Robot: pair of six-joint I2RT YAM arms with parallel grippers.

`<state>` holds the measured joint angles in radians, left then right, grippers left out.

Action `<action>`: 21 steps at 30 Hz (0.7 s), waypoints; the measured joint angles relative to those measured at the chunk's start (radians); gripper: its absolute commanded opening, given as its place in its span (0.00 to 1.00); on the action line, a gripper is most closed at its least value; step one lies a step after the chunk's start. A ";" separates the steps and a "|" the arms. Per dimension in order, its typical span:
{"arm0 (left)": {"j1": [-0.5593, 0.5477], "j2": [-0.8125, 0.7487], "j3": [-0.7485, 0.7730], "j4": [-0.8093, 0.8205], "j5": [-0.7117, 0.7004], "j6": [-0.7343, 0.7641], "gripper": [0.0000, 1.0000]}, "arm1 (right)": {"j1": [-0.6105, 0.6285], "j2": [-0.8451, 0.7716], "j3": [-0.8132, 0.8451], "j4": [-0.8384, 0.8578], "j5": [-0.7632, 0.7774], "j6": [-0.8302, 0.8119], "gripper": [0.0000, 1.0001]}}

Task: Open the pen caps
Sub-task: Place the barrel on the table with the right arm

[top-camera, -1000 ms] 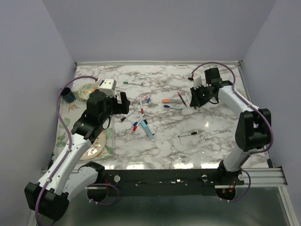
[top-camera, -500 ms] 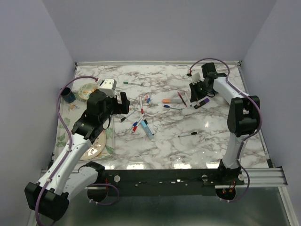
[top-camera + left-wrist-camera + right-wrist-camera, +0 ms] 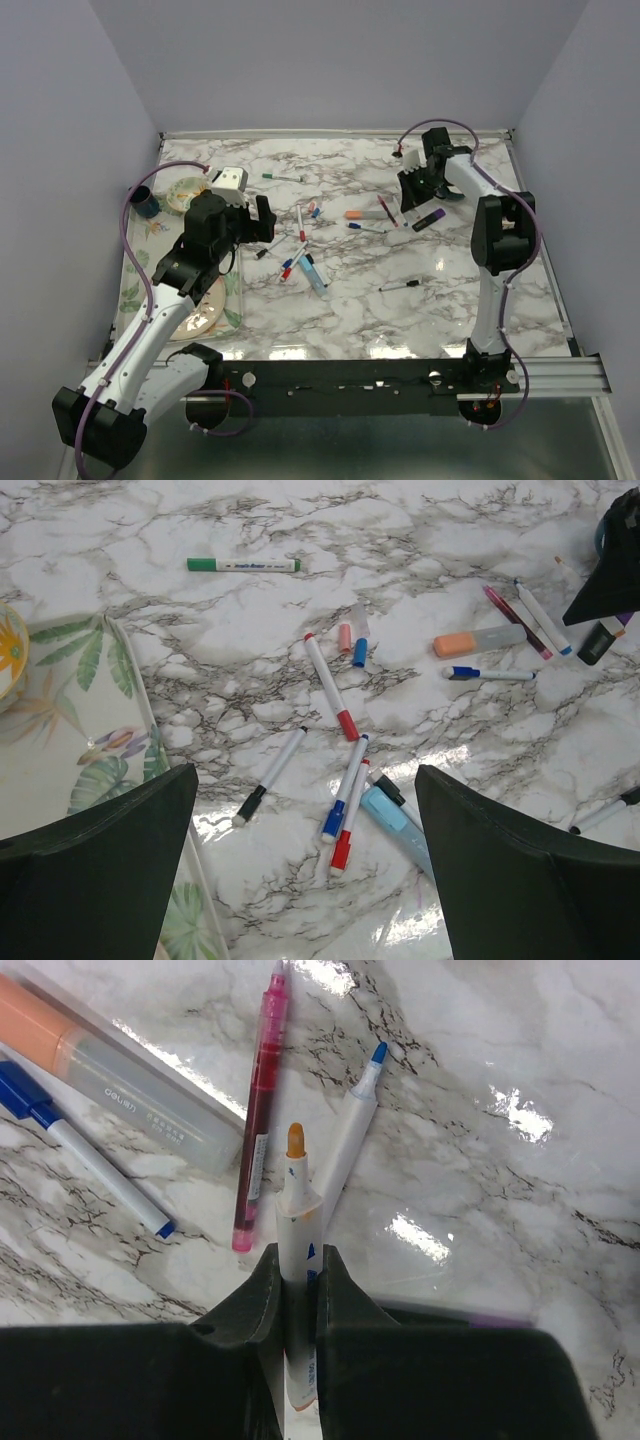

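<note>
Marble tabletop (image 3: pixel 440 280), pens strewn across the middle. The right gripper (image 3: pixel 297 1260) is pinched narrow on a white pen (image 3: pixel 297 1215) with a bare orange tip (pointing away from the fingers). Just beyond it a red pen (image 3: pixel 262 1110) and a blue-tipped pen (image 3: pixel 350 1130) lie side by side. The left gripper (image 3: pixel 310 880) is spread wide, holding nothing, above the central cluster. The pen caps (image 3: pixel 347 724) there sit on their pens: red, blue, black. A pink cap (image 3: pixel 344 637) and a blue cap (image 3: pixel 359 652) lie loose, side by side.

A robot lab is being shown: a marbled surface (image 3: pixel 400 320) is being boxed in by plain lilac walls (image 3: pixel 330 60), and a left arm (image 3: pixel 150 320) and right arm (image 3: pixel 492 300) are being held on a metal rail (image 3: pixel 570 375).
</note>
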<state>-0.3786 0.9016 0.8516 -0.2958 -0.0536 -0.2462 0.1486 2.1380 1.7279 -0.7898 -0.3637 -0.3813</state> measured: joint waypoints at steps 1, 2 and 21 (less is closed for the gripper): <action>0.000 0.000 0.000 0.000 0.000 0.000 0.99 | 0.000 0.010 0.012 -0.004 0.000 0.000 0.16; 0.000 0.000 0.000 0.000 0.000 0.000 0.99 | 0.000 0.020 0.024 -0.009 -0.001 0.002 0.18; 0.000 0.000 0.000 0.000 0.000 0.004 0.99 | 0.000 0.080 0.068 -0.050 -0.019 0.024 0.34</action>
<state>-0.3786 0.9016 0.8516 -0.2958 -0.0536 -0.2420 0.1486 2.2181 1.7962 -0.8398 -0.3832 -0.3573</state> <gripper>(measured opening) 0.985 0.315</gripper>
